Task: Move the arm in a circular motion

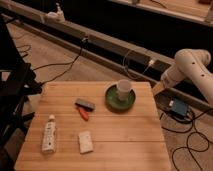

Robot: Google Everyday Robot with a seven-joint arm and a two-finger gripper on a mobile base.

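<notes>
Arm (194,69), white and thick-jointed, enters from the picture's right edge and bends down to a narrow gripper (158,89) that hangs just off the far right corner of a wooden table (125,137). How far the gripper is open cannot be told, nor whether it has hold of anything.

The slatted tabletop carries six objects, one of each. Nearest the gripper, just to its picture-left, is a green plate (111,103) with a white cup (124,90) standing on it. Farther from the gripper in the same direction lie a dark bar (85,104) and an orange object (83,114), touching or nearly so. Well apart from the gripper, toward the near left corner, are a white tube (49,134) and a white block (86,142).

Below the gripper, on the picture-right of it, one blue box (178,108) sits on the floor (60,57) among several dark cables (192,137). Behind the gripper a long rail (100,42) crosses the room on a diagonal, with a small white object (55,14) on its far end. A dark frame (15,95) stands against the table's left side, the side away from the gripper. Open floor lies between the table's far edge and the rail.
</notes>
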